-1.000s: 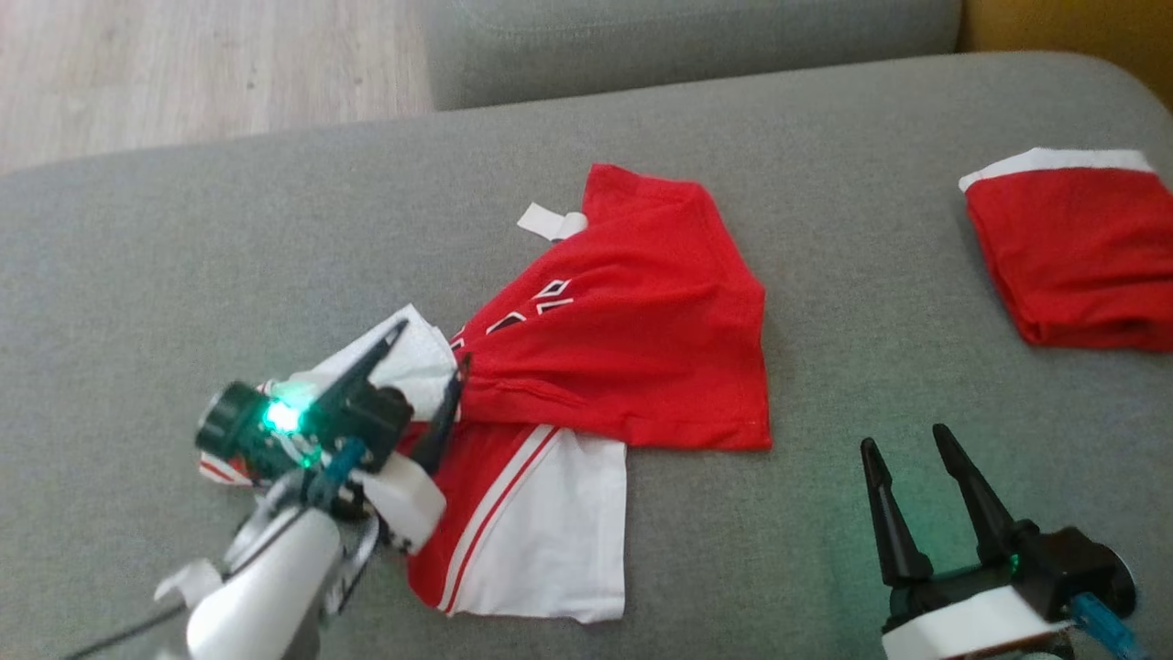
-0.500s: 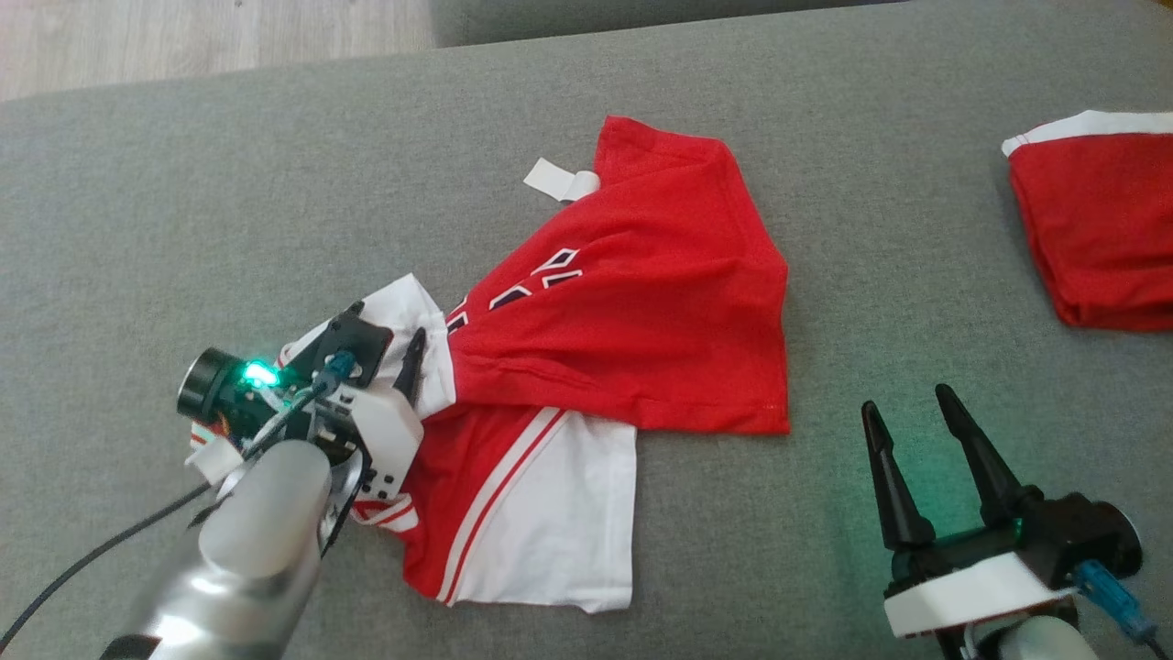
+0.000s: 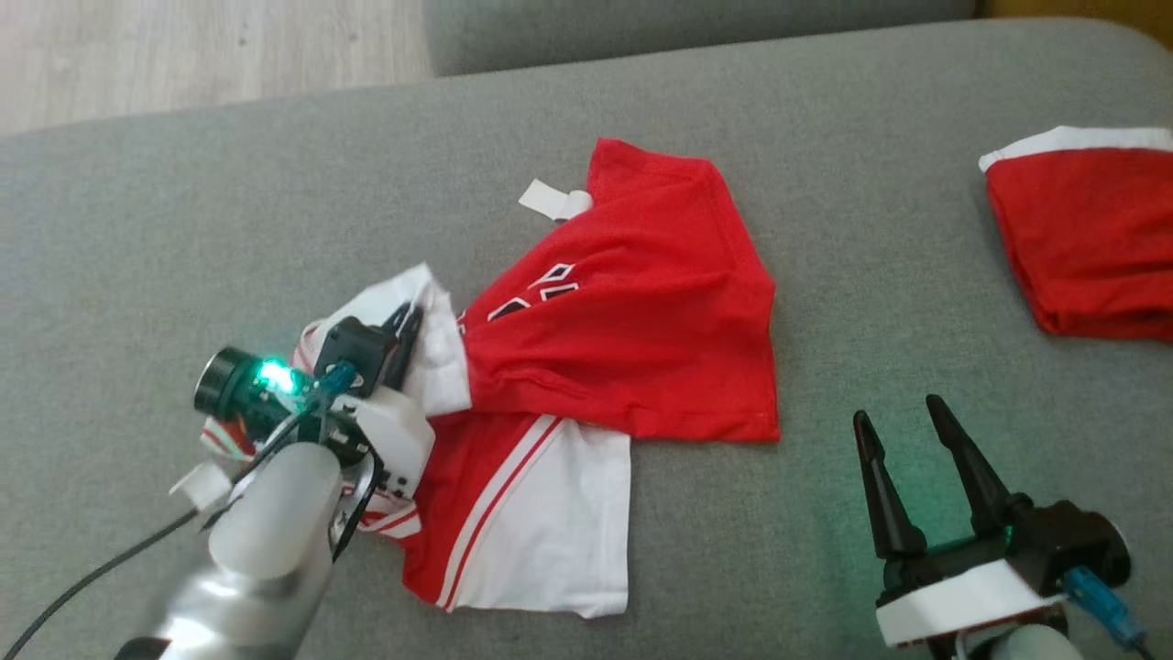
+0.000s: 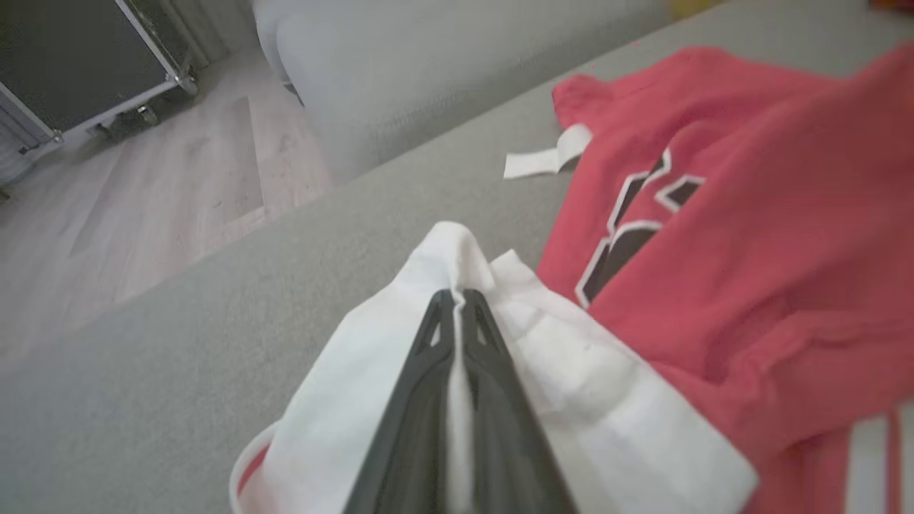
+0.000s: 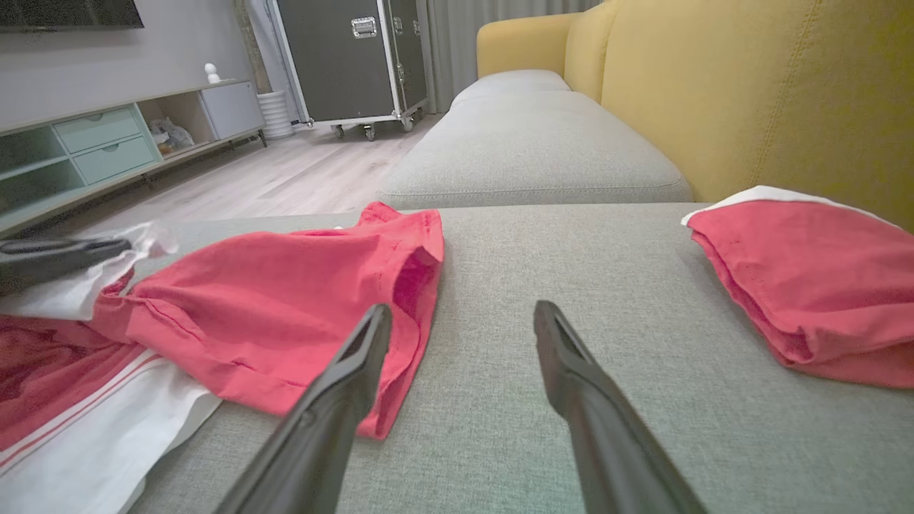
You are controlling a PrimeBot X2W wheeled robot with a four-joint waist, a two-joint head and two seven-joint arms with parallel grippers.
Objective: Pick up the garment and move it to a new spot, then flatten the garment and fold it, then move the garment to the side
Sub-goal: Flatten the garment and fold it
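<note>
While left gripper [image 3: 408,321] is pinching garment [image 3: 641,348] sleeve, fingers closed, red body is lying rightward of it; right gripper [image 3: 899,410] is hovering spread, empty, folded red cloth [image 3: 1081,247] beyond.

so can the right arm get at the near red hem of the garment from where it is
Probably yes. The right gripper is open over bare cushion, and nothing lies between it and the red hem of the garment. The left gripper pinches its white part, well away.
</note>
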